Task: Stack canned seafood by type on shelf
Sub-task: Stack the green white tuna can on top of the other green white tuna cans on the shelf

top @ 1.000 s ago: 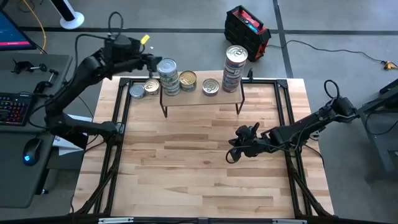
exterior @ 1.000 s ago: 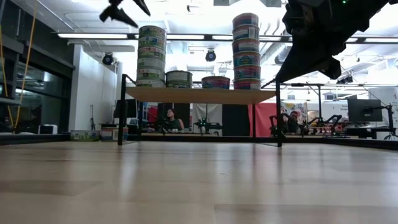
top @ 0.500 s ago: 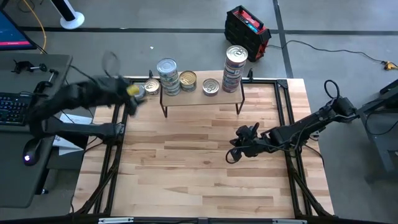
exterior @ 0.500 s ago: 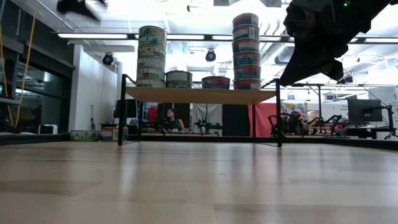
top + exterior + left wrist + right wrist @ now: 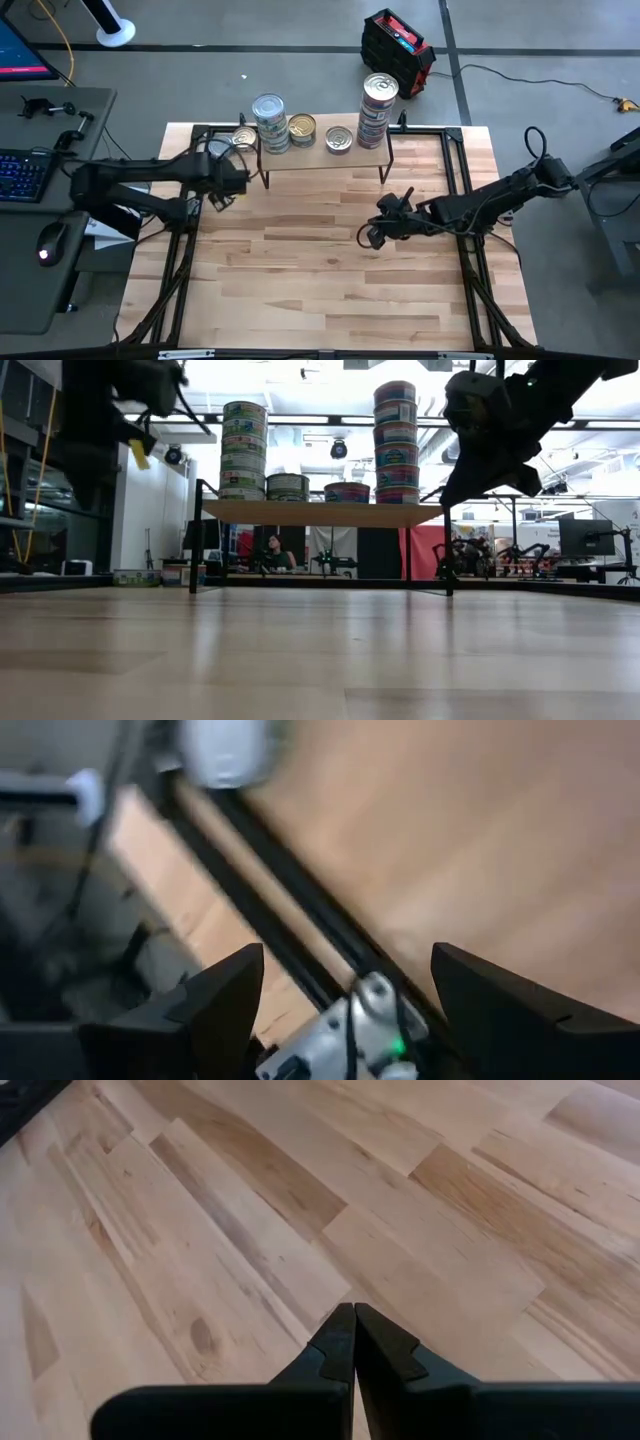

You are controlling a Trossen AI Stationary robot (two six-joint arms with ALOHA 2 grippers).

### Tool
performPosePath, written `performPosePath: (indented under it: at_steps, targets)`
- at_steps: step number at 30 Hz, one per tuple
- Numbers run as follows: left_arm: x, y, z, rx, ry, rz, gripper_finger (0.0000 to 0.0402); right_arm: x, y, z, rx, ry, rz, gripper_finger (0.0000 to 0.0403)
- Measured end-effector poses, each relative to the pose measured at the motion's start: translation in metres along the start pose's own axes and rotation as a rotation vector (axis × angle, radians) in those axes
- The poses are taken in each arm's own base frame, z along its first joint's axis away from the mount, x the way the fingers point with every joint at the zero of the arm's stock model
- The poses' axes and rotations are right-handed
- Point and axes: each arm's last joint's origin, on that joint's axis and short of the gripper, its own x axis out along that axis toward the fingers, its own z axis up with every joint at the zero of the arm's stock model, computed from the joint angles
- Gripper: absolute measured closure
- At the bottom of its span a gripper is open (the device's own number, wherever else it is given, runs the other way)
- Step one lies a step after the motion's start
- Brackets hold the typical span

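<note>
The shelf [image 5: 322, 157] stands at the table's far edge on thin black legs. On its board rest two tall stacks of canned seafood [image 5: 269, 123] [image 5: 377, 109], with two single tins [image 5: 302, 130] [image 5: 339, 138] between them. In the low view the stacks [image 5: 245, 450] [image 5: 395, 442] rise well above the board [image 5: 320, 512]. Two more tins sit on the table by the shelf's left end. My left gripper [image 5: 236, 181] [image 5: 347, 952] hangs open and empty just left of the shelf's near left leg. My right gripper [image 5: 369, 236] [image 5: 354, 1308] is shut and empty above the bare table, nearer than the shelf.
Black frame rails [image 5: 193, 205] [image 5: 468, 250] run along the table's left and right sides. A black and red case [image 5: 398, 48] lies on the floor beyond the far edge. A desk with a keyboard [image 5: 20, 172] stands to the left. A person [image 5: 272, 550] shows in the room behind.
My left gripper has swung away from the top of the left tall stack, going down and toward the table's near-left, and has turned as it went; it stays open and empty. The tins on the shelf have not moved.
</note>
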Motion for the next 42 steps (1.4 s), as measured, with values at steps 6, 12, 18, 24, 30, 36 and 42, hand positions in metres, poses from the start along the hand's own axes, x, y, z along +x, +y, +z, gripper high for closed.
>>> performPosePath:
  at_steps: [6,12,18,24,30,36,42]
  targets:
    - [0.010,0.009,0.013,-0.328,-0.027,0.081,0.0120,0.000,0.000,0.000,-0.016,0.007,0.005,0.0403]
    - [0.015,0.017,0.015,-0.533,-0.108,0.078,0.0120,0.000,0.001,-0.002,-0.076,0.066,0.050,0.0403]
    - [0.036,0.031,0.015,-0.687,-0.029,0.109,0.0120,0.000,0.002,-0.003,-0.131,0.112,0.090,0.0403]
    - [0.059,0.050,0.035,-0.812,-0.031,-0.036,0.0120,0.000,0.002,-0.003,-0.182,0.112,0.094,0.0403]
    - [0.066,0.060,0.031,-1.063,-0.005,0.027,0.0120,-0.001,0.003,-0.006,-0.230,0.189,0.158,0.0403]
    - [0.081,0.065,0.043,-1.245,-0.118,-0.015,0.0123,-0.001,0.004,-0.007,-0.291,0.213,0.191,0.0403]
    - [0.098,0.071,0.059,-1.378,-0.173,0.028,0.0188,-0.001,0.004,-0.007,-0.310,0.212,0.193,0.0403]
